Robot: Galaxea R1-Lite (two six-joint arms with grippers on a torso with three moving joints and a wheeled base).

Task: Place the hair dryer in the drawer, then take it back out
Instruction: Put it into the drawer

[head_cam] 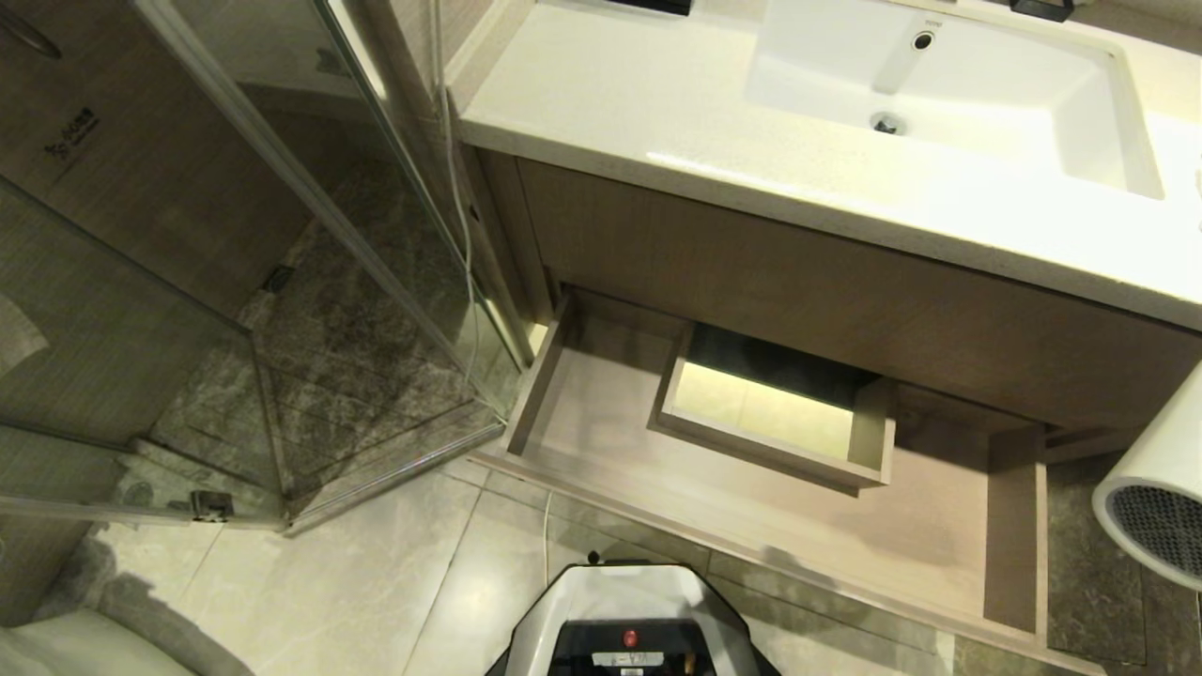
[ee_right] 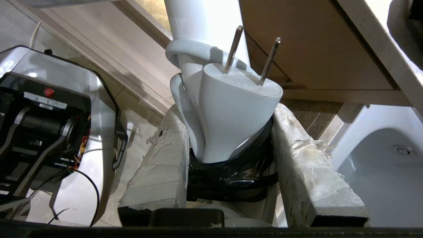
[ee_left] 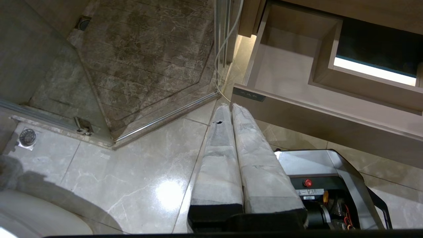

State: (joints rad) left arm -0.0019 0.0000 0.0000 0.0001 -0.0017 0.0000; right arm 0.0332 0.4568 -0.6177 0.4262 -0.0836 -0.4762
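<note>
The white hair dryer point(head_cam: 1160, 488) hangs at the head view's right edge, its dark mesh grille facing me, beyond the right end of the drawer. The drawer point(head_cam: 601, 413) stands pulled open below the vanity, its pale beige floor bare. In the right wrist view my right gripper point(ee_right: 226, 112) is shut on the hair dryer point(ee_right: 205, 19) where the black strap point(ee_right: 231, 175) binds the coiled cord; the white plug point(ee_right: 238, 109) sticks up between the fingers. My left gripper point(ee_left: 230, 106) is parked and shut with nothing in it, high over the floor tiles before the drawer point(ee_left: 284, 76).
A boxed cut-out point(head_cam: 779, 413) rises in the drawer's middle. Above it run the countertop point(head_cam: 657, 103) and sink point(head_cam: 958, 84). A glass shower door point(head_cam: 282, 282) stands to the left, with a thin cable point(head_cam: 465, 235) hanging beside it. My base point(head_cam: 629, 620) sits just before the drawer front.
</note>
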